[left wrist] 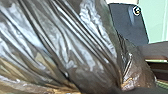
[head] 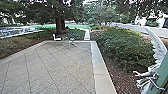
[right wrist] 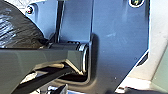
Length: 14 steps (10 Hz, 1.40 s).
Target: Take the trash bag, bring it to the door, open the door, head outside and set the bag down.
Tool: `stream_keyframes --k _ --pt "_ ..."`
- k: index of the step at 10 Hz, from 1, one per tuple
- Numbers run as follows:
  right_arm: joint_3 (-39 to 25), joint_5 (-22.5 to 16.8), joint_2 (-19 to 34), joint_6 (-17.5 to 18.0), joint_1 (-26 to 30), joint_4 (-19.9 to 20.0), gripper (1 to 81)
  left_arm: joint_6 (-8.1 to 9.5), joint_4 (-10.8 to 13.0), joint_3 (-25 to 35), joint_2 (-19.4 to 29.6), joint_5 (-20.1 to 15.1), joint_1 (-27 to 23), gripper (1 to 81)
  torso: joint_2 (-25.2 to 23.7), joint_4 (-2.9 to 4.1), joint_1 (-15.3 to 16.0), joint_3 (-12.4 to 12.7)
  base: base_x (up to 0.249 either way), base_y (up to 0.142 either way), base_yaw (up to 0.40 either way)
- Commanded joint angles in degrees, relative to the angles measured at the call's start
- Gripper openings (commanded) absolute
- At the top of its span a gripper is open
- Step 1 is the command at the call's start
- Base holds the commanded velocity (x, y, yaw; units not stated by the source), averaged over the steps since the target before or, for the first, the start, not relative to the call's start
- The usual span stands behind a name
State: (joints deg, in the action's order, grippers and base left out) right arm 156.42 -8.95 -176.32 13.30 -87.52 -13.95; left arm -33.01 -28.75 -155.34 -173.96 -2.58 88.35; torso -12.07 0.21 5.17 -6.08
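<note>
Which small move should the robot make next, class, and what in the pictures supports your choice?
Probably a short, slow drive forward, bearing slightly left. The paving stretches ahead, while the green door stands close at the head view's right edge. The dark trash bag looms large in the left wrist view, so gentle motion seems wise.

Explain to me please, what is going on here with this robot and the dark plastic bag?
The robot seems to be taking the trash bag outside. The bag is close in front of its left wrist camera, so the left arm probably carries it, but the grip itself cannot be made out. Ahead is a paved yard with a white chair at its far end. A green door edge with a metal handle is at the robot's right.
</note>
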Motion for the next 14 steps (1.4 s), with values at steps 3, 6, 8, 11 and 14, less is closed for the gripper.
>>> stream_keyframes --k 3,6,8,11,14 --pt "-0.5 -3.5 -0.5 -0.1 2.3 -0.1 81.1 -0.39 -0.3 0.3 0.0 -4.0 -1.9 1.0 0.0 0.0 -0.1 0.0 0.125 0.0 0.0" --pt "-0.4 -3.5 -0.5 -0.1 2.5 -0.1 81.1 -0.39 -0.3 0.3 -0.1 -4.0 -2.0 1.0 0.0 0.0 0.0 0.0 0.125 0.0 0.0" --pt "-0.5 -3.5 -0.5 -0.1 2.5 -0.1 81.1 -0.39 -0.3 0.3 -0.1 -4.0 -1.9 1.0 -0.1 0.0 -0.2 0.0 0.125 0.0 0.0" --pt "-0.4 -3.6 -0.5 -0.1 2.5 -0.1 81.1 -0.39 -0.2 0.3 -0.2 -4.0 -1.9 1.0 -0.1 0.0 -0.3 0.0 0.125 0.0 0.0" --pt "-0.3 -3.5 -0.5 -0.1 2.4 -0.1 81.1 -0.39 -0.1 0.3 -0.1 -4.0 -2.0 1.0 -0.1 0.0 -0.3 0.0 0.116 0.0 0.0"
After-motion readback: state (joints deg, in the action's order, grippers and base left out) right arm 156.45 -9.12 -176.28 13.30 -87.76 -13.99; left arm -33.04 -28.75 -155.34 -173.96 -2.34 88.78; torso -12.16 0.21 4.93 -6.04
